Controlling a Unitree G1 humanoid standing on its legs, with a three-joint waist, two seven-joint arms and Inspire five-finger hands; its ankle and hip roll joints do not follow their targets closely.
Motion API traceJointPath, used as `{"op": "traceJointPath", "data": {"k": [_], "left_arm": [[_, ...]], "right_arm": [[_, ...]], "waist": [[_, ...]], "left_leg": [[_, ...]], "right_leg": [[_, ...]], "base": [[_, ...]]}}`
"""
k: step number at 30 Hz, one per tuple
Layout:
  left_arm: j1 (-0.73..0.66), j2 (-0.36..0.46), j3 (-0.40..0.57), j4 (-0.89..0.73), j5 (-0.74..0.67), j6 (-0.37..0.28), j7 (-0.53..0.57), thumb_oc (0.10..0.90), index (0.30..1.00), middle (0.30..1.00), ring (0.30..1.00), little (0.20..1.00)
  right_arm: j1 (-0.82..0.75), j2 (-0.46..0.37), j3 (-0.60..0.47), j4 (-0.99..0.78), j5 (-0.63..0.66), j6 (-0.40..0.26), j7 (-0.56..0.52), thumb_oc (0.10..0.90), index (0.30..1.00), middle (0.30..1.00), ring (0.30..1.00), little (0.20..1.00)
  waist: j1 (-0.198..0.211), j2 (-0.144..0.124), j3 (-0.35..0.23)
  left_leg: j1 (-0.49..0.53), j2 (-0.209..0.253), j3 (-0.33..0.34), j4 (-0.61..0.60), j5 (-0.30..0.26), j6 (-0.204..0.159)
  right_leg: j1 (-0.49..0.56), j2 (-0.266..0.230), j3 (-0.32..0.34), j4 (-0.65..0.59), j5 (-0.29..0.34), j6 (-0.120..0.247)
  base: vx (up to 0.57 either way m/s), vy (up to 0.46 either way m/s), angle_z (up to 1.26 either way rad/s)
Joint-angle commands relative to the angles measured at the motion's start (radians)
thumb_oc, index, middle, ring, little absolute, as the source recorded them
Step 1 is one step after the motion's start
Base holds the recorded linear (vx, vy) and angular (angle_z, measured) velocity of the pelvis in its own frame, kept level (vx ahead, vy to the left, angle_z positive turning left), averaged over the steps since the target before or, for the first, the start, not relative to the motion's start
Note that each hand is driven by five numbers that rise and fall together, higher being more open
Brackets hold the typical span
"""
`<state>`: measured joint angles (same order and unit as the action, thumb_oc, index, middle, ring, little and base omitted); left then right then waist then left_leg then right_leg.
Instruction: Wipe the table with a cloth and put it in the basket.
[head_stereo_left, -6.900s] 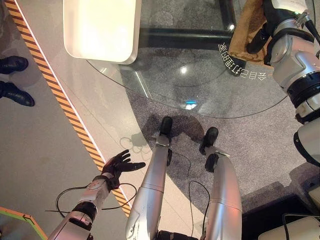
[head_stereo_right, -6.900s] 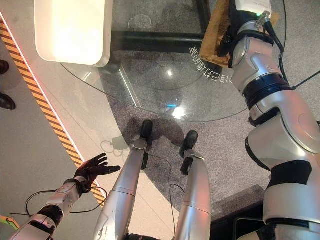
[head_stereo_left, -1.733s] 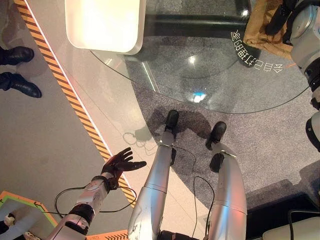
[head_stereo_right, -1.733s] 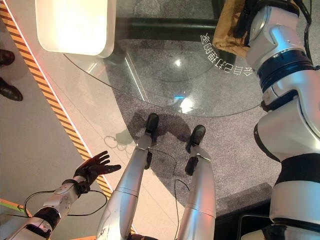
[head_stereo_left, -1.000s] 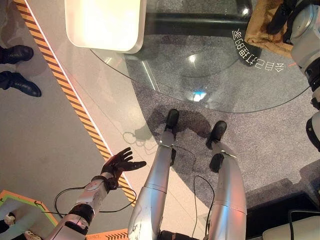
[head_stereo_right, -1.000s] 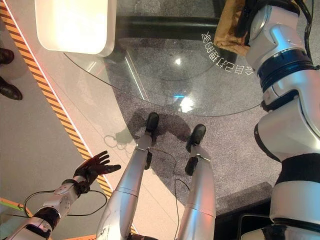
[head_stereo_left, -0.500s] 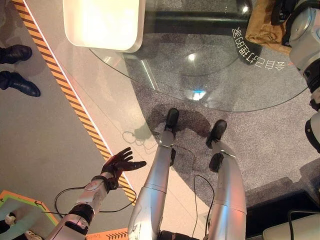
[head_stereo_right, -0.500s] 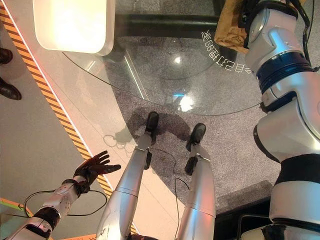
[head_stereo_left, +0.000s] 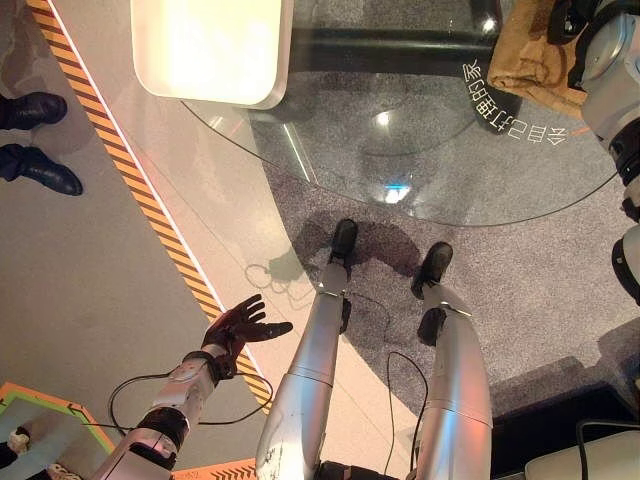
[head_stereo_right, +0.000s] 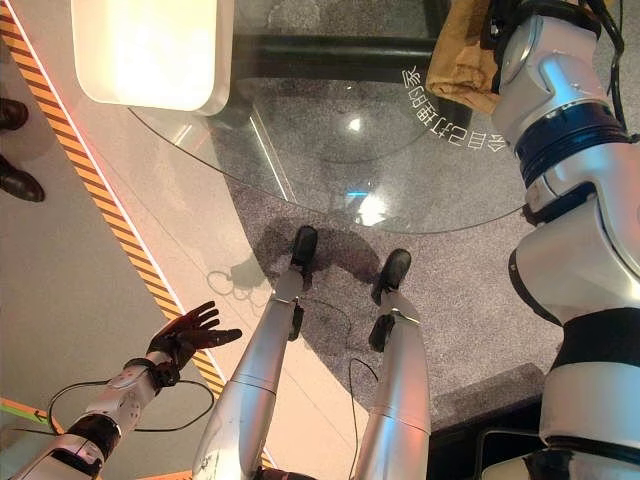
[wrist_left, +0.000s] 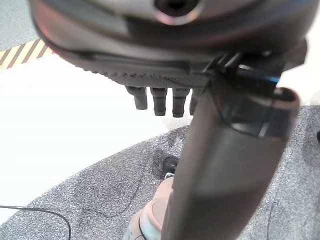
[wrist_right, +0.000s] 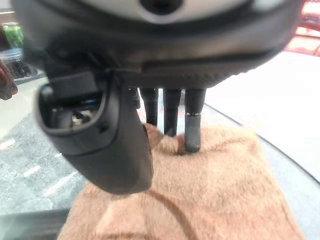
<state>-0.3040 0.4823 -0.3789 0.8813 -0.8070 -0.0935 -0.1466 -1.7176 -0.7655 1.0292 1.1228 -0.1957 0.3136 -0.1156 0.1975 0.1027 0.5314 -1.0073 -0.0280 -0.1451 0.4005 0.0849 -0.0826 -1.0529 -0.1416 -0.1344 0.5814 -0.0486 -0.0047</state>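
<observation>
1. The robot's right hand (wrist_right: 165, 100) rests on a tan cloth (wrist_right: 200, 200), its straight fingers (wrist_right: 193, 131) pressing their tips down into the nap; the fingers are extended, not curled round the fabric, and the thumb reaches over the near part of the cloth.

2. The cloth (head_stereo_left: 530, 55) lies bunched on the far right part of the round glass surface (head_stereo_left: 420, 160), partly hidden beneath the right arm in the head views.

3. Just beside the cloth, on the side nearer the robot, a curved row of white characters (head_stereo_left: 510, 115) is printed on the glass.

4. The left hand (head_stereo_left: 240, 325) hangs low at the robot's left side, well apart from the surface, fingers spread and relaxed, thumb out, holding nothing; it sits above the floor by a strip of orange and black hazard tape (head_stereo_left: 130, 185).

5. In the left wrist view the same hand's fingers (wrist_left: 160, 100) stand straight in a row over pale floor and grey carpet.

6. A white, rounded-corner basket (head_stereo_left: 210, 45) stands at the far left edge of the glass, well apart from the cloth.

7. A dark bar (head_stereo_left: 390, 50) of the frame shows through the glass between basket and cloth.

8. A person's dark shoes (head_stereo_left: 40, 140) stand on the grey floor beyond the tape, at the robot's far left.
</observation>
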Motion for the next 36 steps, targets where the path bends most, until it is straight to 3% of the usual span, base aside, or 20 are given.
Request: {"op": "traceJointPath", "data": {"k": [1, 23, 36], "left_arm": [[0.091, 0.058, 0.015, 0.011, -0.011, 0.002, -0.016, 0.800, 0.900, 0.900, 0.900, 0.900], [0.092, 0.059, 0.023, 0.006, 0.005, 0.006, -0.022, 0.800, 0.900, 0.900, 0.900, 0.900], [0.098, 0.071, 0.034, -0.001, 0.008, 0.012, -0.031, 0.800, 0.900, 0.900, 0.900, 0.900]], "right_arm": [[-0.032, -0.076, 0.076, -0.013, -0.014, -0.008, 0.006, 0.100, 0.300, 0.300, 0.300, 0.200], [-0.031, -0.063, 0.079, -0.065, -0.032, -0.037, 0.011, 0.100, 0.300, 0.300, 0.300, 0.200], [-0.024, -0.079, 0.099, -0.102, -0.063, -0.061, 0.082, 0.100, 0.300, 0.300, 0.300, 0.200]], "waist": [[-0.004, 0.035, -0.011], [-0.004, 0.035, -0.011], [-0.006, 0.028, -0.011]], "left_leg": [[0.022, -0.017, 0.017, 0.019, -0.067, 0.053], [0.015, -0.016, 0.018, 0.026, -0.071, 0.053], [0.019, -0.014, 0.019, 0.021, -0.071, 0.053]], "right_leg": [[0.060, 0.020, -0.004, -0.047, -0.034, 0.037], [0.051, 0.018, -0.004, -0.042, -0.035, 0.036], [0.058, 0.020, -0.009, -0.050, -0.035, 0.036]], "base": [[0.00, 0.000, 0.00], [0.00, 0.000, 0.00], [0.00, 0.000, 0.00]]}}
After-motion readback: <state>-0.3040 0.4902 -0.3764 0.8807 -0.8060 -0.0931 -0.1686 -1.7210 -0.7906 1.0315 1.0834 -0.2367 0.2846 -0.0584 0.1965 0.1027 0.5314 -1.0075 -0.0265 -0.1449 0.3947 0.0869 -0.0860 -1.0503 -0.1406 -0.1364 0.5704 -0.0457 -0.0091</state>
